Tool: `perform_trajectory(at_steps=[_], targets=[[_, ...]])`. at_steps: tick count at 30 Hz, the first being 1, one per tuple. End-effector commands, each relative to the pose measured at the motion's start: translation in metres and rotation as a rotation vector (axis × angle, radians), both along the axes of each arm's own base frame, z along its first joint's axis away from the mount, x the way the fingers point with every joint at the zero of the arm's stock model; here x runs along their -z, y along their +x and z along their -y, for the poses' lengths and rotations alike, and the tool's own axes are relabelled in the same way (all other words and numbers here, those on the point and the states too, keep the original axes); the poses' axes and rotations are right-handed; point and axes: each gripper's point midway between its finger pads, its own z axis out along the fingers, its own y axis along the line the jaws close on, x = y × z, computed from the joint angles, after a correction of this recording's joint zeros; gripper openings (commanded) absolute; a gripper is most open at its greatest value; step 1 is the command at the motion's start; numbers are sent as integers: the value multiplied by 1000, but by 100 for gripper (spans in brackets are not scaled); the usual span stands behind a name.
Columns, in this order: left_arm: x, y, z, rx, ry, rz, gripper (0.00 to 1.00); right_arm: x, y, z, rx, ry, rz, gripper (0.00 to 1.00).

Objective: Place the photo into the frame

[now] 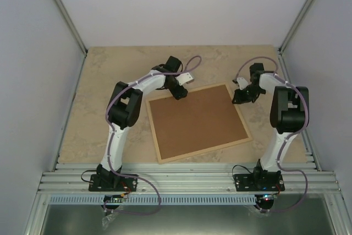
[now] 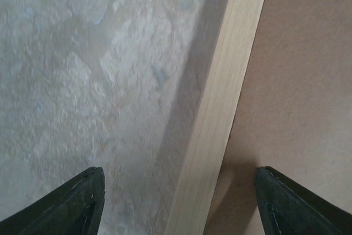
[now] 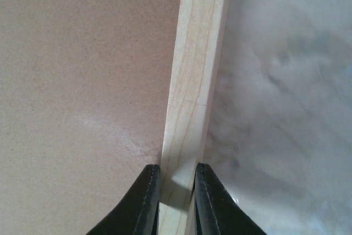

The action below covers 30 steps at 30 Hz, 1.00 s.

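My grippers sit at the far rail and far right corner of the frame point(image 1: 203, 150), which lies flat on the table point(image 1: 104, 81)
My right gripper point(image 3: 177, 171) is clamped on the right rail, one finger on each side of the pale wood; my left gripper point(image 2: 179, 173) has its fingers wide apart over the far rail; the brown backing board point(image 1: 195, 119) fills the frame

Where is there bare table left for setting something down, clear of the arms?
Bare table lies between the left arm and the left wall, and along the far strip between the frame and the back wall. Crowded: the frame's far rail and far right corner, where the left gripper and right gripper sit, and the narrow right side.
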Motion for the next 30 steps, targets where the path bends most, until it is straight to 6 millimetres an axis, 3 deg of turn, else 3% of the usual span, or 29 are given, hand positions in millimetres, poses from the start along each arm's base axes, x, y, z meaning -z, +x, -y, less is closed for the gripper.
perform_trajectory(at_steps=[1,5,8,11,16,30], targets=[[-9,-12,10,-35,-76,-105,78,17,10,-22,-193,-17,42,9],[-3,-9,27,-66,-114,-178,79,13,23,-32,-219,7,54,10],[11,-16,34,-53,-83,-191,79,0,32,-38,-223,42,72,16],[28,-23,29,-60,-30,-191,76,-19,41,-35,-204,65,91,25],[43,-25,15,-111,28,-188,72,-42,44,-26,-154,37,126,30],[55,-32,10,-149,40,-219,71,-13,27,-31,-136,-25,47,25]])
